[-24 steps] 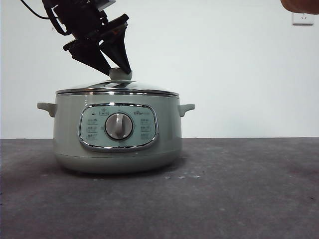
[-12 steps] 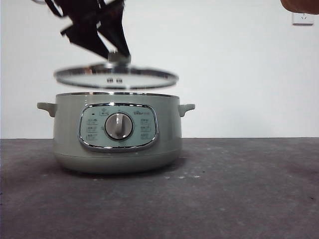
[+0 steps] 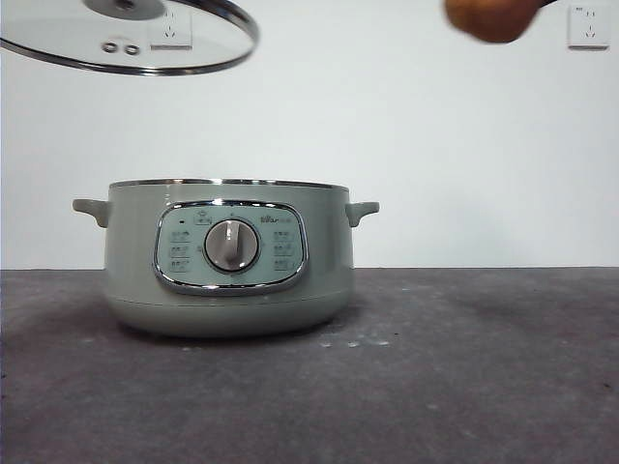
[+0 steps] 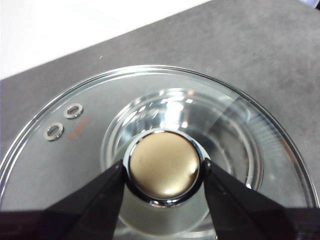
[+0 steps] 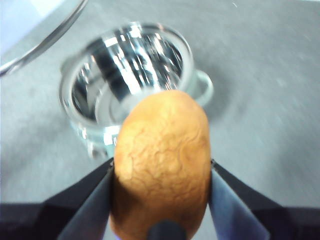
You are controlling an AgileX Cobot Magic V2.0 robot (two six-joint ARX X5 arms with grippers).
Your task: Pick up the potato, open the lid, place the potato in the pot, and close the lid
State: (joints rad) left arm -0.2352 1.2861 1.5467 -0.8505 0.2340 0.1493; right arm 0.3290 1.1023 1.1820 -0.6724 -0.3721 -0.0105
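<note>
With the left gripper (image 4: 164,172) pinching the lid (image 3: 131,39) and the right gripper (image 5: 161,172) pinching the potato (image 5: 162,160), releasing before it is over the pot (image 3: 227,256) could bounce it off the rim.

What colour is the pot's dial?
Silver dial on the pale green pot, clearest in the front view.

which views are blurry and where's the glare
Right wrist view: motion-blurred throughout, the potato soft-edged, bright streaky glare inside the pot. Left wrist view: sharp, with highlights on the lid glass around its knob. Front view: pot sharp; the potato at the top edge is blurred.
</note>
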